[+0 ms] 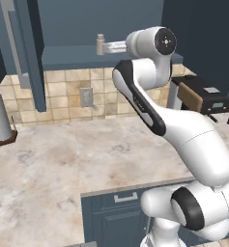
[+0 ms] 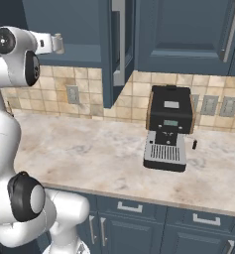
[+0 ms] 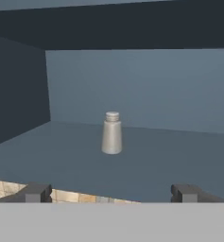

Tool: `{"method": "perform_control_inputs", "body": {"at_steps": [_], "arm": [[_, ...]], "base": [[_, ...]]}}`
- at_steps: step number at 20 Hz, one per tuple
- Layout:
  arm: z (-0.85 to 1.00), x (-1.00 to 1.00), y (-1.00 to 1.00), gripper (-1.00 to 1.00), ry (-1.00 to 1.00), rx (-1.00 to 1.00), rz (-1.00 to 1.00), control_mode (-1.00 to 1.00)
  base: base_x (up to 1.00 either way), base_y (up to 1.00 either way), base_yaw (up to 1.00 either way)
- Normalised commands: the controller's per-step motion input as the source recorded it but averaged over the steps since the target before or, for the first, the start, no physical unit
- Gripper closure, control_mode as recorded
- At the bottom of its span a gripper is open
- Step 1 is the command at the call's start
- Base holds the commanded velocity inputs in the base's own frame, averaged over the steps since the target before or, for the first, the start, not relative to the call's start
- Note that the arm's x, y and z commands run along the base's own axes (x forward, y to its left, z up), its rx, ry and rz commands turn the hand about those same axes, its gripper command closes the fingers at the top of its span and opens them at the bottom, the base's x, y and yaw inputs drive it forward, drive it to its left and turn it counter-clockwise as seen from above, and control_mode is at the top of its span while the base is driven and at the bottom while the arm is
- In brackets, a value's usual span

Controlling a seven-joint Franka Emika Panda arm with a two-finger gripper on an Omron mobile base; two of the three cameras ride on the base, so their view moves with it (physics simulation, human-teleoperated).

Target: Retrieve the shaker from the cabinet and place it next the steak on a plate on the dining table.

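Note:
The shaker, a small grey-beige cylinder with a narrower cap, stands upright on the floor of the open dark blue cabinet. My gripper is level with that floor just outside its front edge. It is open, with the fingertips wide apart and nothing between them. From the left base view the shaker sits just beyond my gripper inside the cabinet. In the right base view my gripper is close to the shaker. The steak, plate and dining table are out of view.
The cabinet door stands swung out over the marbled counter. A grey roll on a brown base stands at the left. A black coffee machine sits on the counter to the right. Blue drawers run below.

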Motion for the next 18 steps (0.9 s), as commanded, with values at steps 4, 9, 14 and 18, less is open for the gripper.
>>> {"method": "perform_control_inputs", "body": {"at_steps": [4,9,14,18], "arm": [[0.00,0.22,0.00,-1.00,0.00,-0.02,0.00,-1.00],[0.00,0.20,0.03,-1.00,0.00,-0.03,0.00,-1.00],[0.00,0.25,0.11,-1.00,0.00,-0.04,0.00,-1.00],[0.00,0.26,0.14,-1.00,0.00,-0.05,0.00,-1.00]], "base": [[0.00,0.00,0.00],[0.00,0.00,0.00],[0.00,0.00,0.00],[0.00,0.00,0.00]]}}
